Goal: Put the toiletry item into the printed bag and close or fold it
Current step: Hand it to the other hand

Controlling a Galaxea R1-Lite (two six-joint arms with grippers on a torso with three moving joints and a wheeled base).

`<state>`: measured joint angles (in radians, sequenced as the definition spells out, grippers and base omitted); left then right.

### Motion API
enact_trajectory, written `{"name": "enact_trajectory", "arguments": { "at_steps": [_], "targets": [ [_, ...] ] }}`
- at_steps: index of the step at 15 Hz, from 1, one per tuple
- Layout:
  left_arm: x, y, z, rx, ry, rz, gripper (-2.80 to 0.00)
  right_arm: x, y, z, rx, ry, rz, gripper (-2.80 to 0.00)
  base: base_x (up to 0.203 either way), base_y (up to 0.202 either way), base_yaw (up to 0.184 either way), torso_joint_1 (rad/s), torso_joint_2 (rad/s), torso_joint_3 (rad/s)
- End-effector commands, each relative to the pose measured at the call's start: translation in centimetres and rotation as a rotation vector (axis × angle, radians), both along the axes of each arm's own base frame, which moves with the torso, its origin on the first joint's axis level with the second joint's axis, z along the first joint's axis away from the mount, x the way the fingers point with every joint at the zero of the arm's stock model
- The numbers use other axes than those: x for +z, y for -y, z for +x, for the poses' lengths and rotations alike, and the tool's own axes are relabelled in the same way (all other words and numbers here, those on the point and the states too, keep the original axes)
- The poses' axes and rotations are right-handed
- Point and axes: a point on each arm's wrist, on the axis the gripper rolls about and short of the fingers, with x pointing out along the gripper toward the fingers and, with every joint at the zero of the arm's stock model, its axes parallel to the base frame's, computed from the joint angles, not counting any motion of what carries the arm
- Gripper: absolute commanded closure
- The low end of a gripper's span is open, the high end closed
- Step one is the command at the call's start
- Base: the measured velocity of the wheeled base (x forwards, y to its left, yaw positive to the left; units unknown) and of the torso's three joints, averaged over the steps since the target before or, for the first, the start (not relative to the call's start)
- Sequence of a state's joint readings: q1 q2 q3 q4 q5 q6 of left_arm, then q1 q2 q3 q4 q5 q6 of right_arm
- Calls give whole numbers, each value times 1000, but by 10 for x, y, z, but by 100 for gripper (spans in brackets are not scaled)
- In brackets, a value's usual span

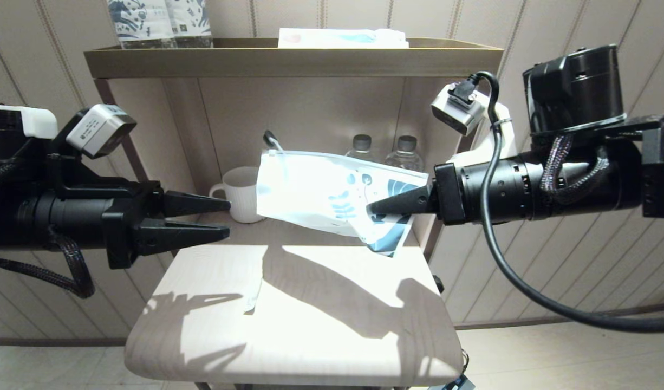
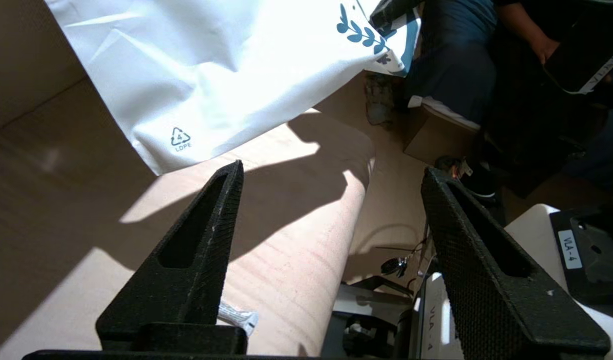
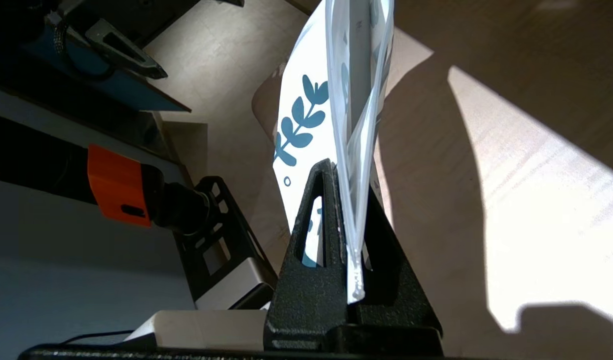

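Head view: right gripper (image 1: 371, 208) pinches the bag (image 1: 332, 197) aloft; the toothbrush (image 1: 271, 140) pokes from its far end. Left gripper (image 1: 228, 218) hangs spread, apart from it.

Left wrist: bag ahead of spread jaws.

Right wrist: jaws clamp bag edge. Closing remains.

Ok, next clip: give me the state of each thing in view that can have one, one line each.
printed bag: lifted off the table, held at its printed end.
toothbrush: inside the bag, head poking out of the far corner.
right gripper: shut on the bag.
left gripper: open, empty, beside the bag.
mug: upright on the shelf.
two water bottles: upright, capped.
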<state>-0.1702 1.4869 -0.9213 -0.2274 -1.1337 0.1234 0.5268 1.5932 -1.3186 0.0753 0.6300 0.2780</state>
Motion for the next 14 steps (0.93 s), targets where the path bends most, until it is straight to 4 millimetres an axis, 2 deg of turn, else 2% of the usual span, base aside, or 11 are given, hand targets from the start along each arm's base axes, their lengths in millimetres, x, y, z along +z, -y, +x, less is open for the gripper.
{"name": "enact_trajectory", "arguments": {
  "at_steps": [1,7,14],
  "targets": [
    [-3,1,3,-6,-10,1,-280,1,0,-8,22,17,-4,0,0,0,0,0,0,0],
    [-14,2,15,-6,-26,8,-280,-7,-4,-43,158,130,-89,0,0,0,0,0,0,0],
    [-19,3,15,-17,-32,12,-280,-5,-8,-56,208,162,-90,0,0,0,0,0,0,0]
  ]
}}
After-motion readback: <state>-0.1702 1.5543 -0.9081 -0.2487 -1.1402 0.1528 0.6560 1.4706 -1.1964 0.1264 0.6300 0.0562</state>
